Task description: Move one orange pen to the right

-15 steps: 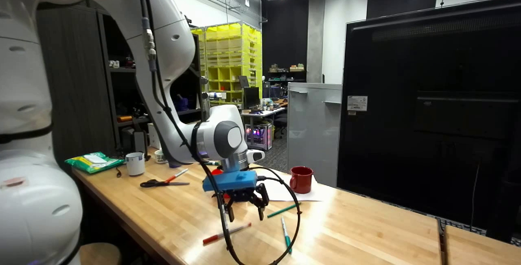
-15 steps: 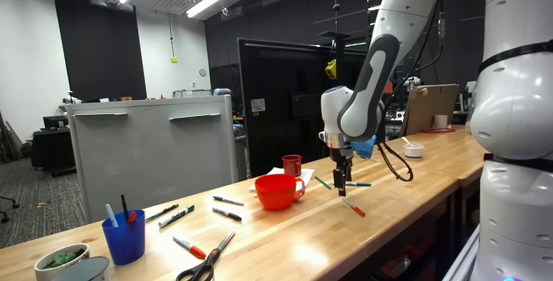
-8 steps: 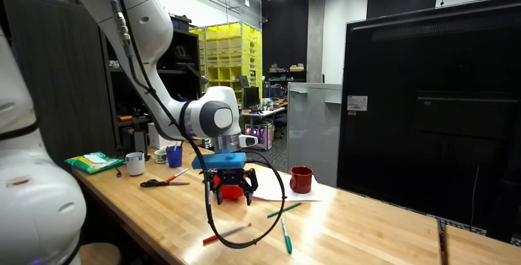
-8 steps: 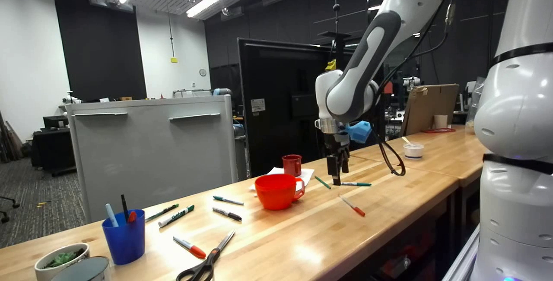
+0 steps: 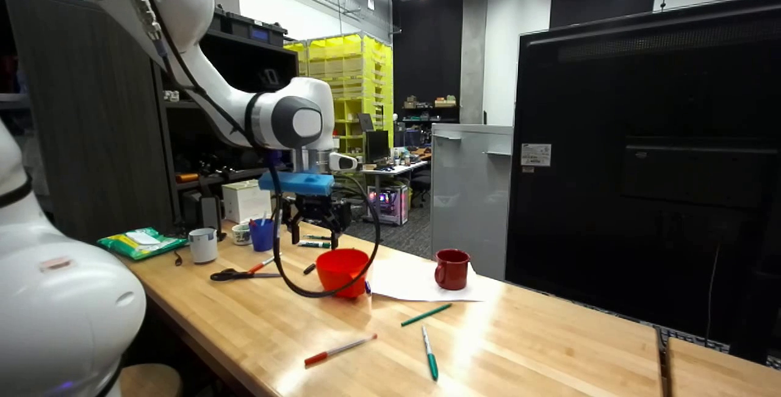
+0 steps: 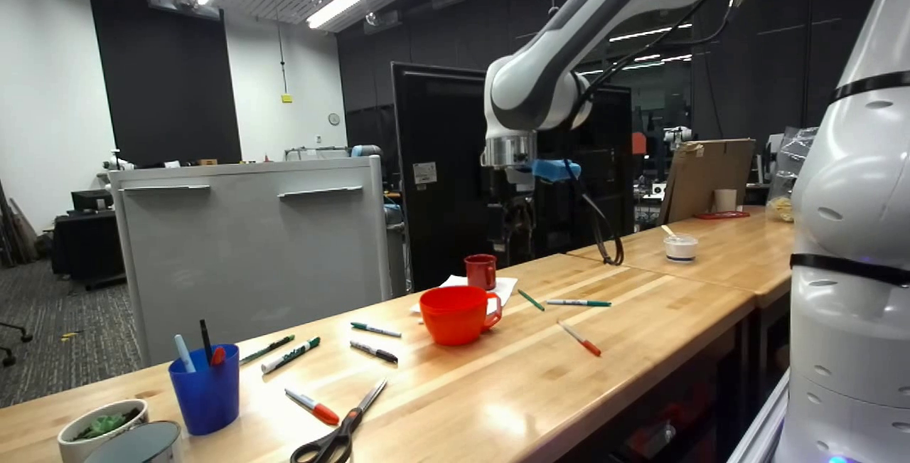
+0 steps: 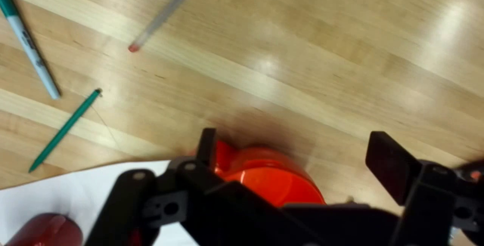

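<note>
The orange pen, slim with an orange-red cap and clear barrel, lies on the wooden table in both exterior views (image 5: 340, 349) (image 6: 579, 338). It also shows in the wrist view (image 7: 162, 16), where its capped end runs out of the top edge. My gripper (image 5: 315, 242) is open and empty, raised above the table and well apart from the pen. In the wrist view the fingers of the gripper (image 7: 293, 144) stand wide apart, above the red bowl (image 7: 280, 185). The bowl has a handle and stands upright in both exterior views (image 5: 343, 269) (image 6: 455, 317).
A thin green pen (image 5: 426, 314) and a green-capped marker (image 5: 430, 354) lie near the orange pen. A dark red mug (image 5: 451, 270) stands on white paper (image 5: 403, 284). Scissors (image 6: 341, 431), an orange-capped marker (image 6: 311, 407), several other markers and a blue cup (image 6: 206, 392) are farther along.
My gripper has risen and moved away from the orange pen, over toward the red bowl, staying open. The orange pen and the other things on the table have not moved.
</note>
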Motion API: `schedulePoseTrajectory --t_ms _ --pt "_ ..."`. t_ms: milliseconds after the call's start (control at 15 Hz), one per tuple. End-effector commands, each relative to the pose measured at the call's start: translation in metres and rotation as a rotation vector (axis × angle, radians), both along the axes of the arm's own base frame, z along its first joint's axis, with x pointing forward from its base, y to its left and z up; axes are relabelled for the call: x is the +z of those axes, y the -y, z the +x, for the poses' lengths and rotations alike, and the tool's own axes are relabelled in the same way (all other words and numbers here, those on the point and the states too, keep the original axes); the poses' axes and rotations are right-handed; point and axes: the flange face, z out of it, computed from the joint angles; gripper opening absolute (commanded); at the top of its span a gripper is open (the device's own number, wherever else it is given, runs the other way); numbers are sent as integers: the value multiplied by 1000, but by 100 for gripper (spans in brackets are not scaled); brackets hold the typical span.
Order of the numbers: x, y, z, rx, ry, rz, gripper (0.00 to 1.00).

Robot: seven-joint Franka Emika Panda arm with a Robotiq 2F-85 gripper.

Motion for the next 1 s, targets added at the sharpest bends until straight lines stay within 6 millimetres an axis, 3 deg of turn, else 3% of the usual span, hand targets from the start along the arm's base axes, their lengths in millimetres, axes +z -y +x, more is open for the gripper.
schedulePoseTrajectory --t_ms 0,200,533,600,733,933 --pt "42 -36 25 -109 24 30 100" --pt "55 -69 55 -229 73 26 100" --pt "49 -118 97 -413 152 -105 100" --pt "52 -104 78 -352 132 -62 100" --pt "45 -115 91 -387 145 -87 100" --pt "41 -117 98 -398 142 -86 100"
